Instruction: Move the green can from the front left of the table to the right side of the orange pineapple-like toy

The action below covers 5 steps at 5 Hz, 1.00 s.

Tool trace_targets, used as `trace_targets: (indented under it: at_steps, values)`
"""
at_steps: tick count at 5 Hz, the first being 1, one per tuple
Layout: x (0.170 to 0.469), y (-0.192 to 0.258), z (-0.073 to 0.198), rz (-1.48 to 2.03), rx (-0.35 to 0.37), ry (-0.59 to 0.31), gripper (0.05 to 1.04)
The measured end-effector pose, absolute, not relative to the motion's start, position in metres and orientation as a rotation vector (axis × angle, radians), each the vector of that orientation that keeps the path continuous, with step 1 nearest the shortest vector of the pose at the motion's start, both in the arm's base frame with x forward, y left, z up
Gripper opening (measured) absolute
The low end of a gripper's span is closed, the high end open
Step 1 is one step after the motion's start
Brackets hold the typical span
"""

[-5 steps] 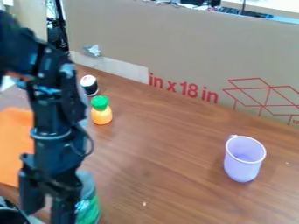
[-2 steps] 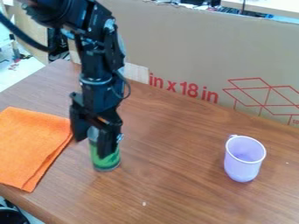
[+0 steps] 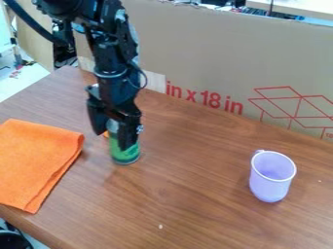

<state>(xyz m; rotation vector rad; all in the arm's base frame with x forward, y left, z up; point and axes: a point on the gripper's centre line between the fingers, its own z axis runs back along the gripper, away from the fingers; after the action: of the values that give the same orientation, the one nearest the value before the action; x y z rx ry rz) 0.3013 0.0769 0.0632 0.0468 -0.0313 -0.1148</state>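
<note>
The black tool [image 3: 115, 140] was left of the middle of the scene, pinching a green can [image 3: 124, 154] between its two fingers, one on either side of the can's upper part. The can stood roughly upright over the brown wooden table [image 3: 195, 194], with the tool hiding much of its top; whether its base touched the wood could not be told. A small bit of something orange [image 3: 106, 134] peeked out just left of the can, mostly hidden behind the tool.

An orange cloth [image 3: 36, 163] lay folded at the left, its right corner near the can but not touching it. To the right and somewhat nearer, well apart from the can, a light purple cup [image 3: 268, 182] stood upright with its mouth open and a small handle on its far left side. A tiny white speck [image 3: 160, 226] lay on the wood at the near side.

Along the far side, a large cardboard panel [image 3: 214, 53] stood like a wall behind the can and the cup, barring the way beyond. It bore red print, a red line drawing and a pale strip [image 3: 155, 81] low on its left part. Past the table's near left corner, a dark round object [image 3: 11, 240] sat lower down.
</note>
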Motion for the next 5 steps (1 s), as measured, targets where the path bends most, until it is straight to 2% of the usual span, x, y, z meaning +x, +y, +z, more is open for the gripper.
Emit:
trace_targets:
  at_steps: [2,3,4,5]
  values:
    - [0.343,0.077,0.088,-0.199,0.054,-0.215,1.000]
    - [0.350,0.075,0.096,-0.201,0.041,-0.248,1.000]
    - [0.342,0.071,0.112,-0.195,0.071,-0.181,1.000]
    - [0.307,0.063,0.141,-0.193,0.087,-0.052,1.000]
